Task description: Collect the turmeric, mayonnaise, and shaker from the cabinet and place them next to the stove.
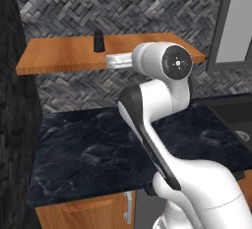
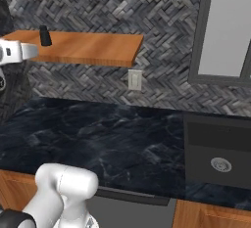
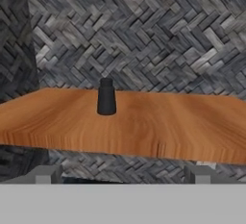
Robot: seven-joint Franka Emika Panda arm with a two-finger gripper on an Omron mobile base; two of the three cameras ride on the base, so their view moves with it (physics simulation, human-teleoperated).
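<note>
While the white arm reaches up toward the flat orange-brown wooden shelf board [image 1: 59, 56], you can see the small dark grey-black tapered shaker [image 1: 99, 41] standing upright on it, narrower at its top, set about midway between the board's front edge and the grey woven-pattern wall [image 1: 123, 7]. In your hand view the shaker [image 3: 106, 97] stands alone on the wood [image 3: 144, 127], a little left of centre and well beyond the shelf's front edge. The two-finger gripper [image 3: 122, 175] faces the board from in front, its two grey fingertips [image 3: 45, 175] rising at the bottom of that view, one far to each side. The jaws stand wide apart and hold nothing; the shaker is clear of both tips, farther back on the shelf.

From your right base camera the shaker [image 2: 45, 35] sits near the left end of the shelf [image 2: 98, 48], with the white hand just left of it at the picture's edge. Below the shelf lies the dark marbled stone counter [image 2: 98, 139], with a recessed dark sink [image 2: 218, 153] at its right. A pale wall outlet [image 2: 134, 79] is set in the woven wall under the shelf's right end, and a grey-framed window [image 2: 220, 31] stands to the right of the shelf
</note>
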